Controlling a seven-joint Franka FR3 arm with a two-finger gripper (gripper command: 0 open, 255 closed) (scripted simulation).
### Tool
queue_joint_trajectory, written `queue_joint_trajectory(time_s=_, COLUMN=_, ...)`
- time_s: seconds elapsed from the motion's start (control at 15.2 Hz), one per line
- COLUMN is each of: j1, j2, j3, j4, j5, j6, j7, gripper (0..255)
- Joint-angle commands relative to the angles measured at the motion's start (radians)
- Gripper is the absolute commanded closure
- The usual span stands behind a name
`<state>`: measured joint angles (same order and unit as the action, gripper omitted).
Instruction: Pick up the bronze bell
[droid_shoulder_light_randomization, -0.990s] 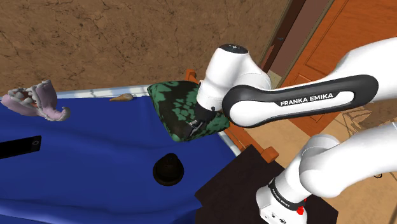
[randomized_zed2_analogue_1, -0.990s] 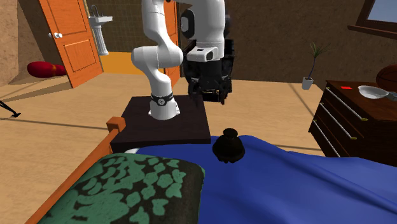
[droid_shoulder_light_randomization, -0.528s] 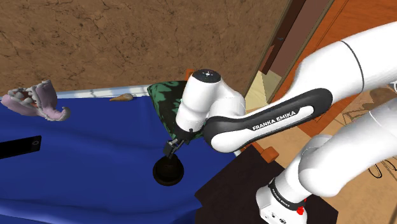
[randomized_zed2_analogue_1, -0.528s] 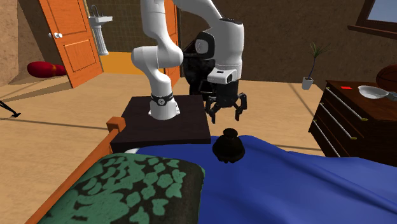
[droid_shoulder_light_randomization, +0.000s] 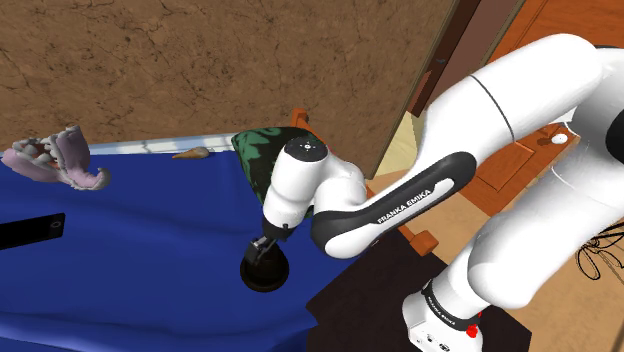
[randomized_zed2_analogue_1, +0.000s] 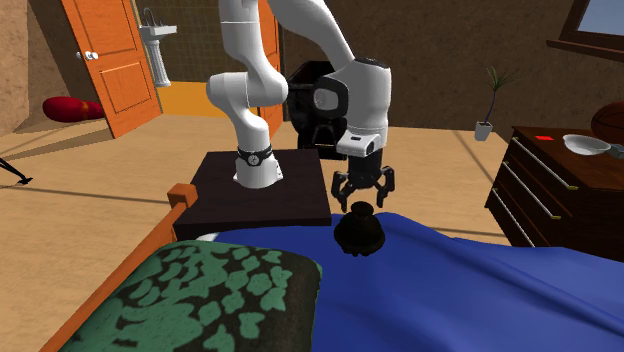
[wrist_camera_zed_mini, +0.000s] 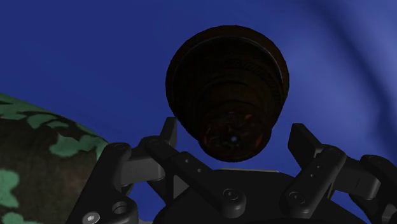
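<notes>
Cover: blue cloth spread over the bed, lightly creased.
Pillow: green with a dark leaf pattern, at the bed's end near the wooden frame post.
Pale thing: pinkish-white, lumpy, on the cover at the shoulder view's far left.
Black slab: flat, on the cover just below the pale thing.
Orange bit: small, at the cover's far edge by the brown wall.
Door: orange, open; a white sink beyond it.
Red thing: on the floor, left of the door.
Dresser: dark wood, a pale bowl on top.
Plant: thin, in a white pot, on the floor.
</notes>
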<state>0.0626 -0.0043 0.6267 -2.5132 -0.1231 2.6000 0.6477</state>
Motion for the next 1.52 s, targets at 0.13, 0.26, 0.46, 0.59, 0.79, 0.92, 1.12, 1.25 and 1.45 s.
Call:
queue_joint_trajectory(time_s=0.13, j1=-0.001, j2=0.037, j3=-0.003, j4=-0.006, j5=-0.051, j6=0.034, j7=0.040, gripper=0)
queue_joint_trajectory(time_s=0.26, j1=-0.002, j2=0.035, j3=-0.003, j4=-0.006, j5=-0.048, j6=0.033, j7=0.037, gripper=255)
queue_joint_trajectory(time_s=0.46, j1=-0.001, j2=0.034, j3=-0.003, j4=-0.007, j5=-0.047, j6=0.033, j7=0.037, gripper=255)
queue_joint_trajectory(time_s=0.59, j1=-0.001, j2=0.034, j3=-0.003, j4=-0.007, j5=-0.048, j6=0.033, j7=0.037, gripper=255)
queue_joint_trajectory(time_s=0.79, j1=-0.001, j2=0.037, j3=-0.003, j4=-0.006, j5=-0.051, j6=0.034, j7=0.040, gripper=255)
queue_joint_trajectory(time_s=0.92, j1=-0.001, j2=0.006, j3=0.001, j4=-0.003, j5=-0.009, j6=0.008, j7=0.008, gripper=255)
queue_joint_trajectory(time_s=1.12, j1=0.003, j2=-0.038, j3=0.004, j4=0.004, j5=0.047, j6=-0.033, j7=-0.034, gripper=255)
queue_joint_trajectory(time_s=1.25, j1=0.007, j2=-0.066, j3=0.001, j4=0.010, j5=0.079, j6=-0.061, j7=-0.058, gripper=255)
queue_joint_trajectory(time_s=1.45, j1=0.015, j2=-0.106, j3=-0.005, j4=0.022, j5=0.119, j6=-0.105, j7=-0.090, gripper=255)
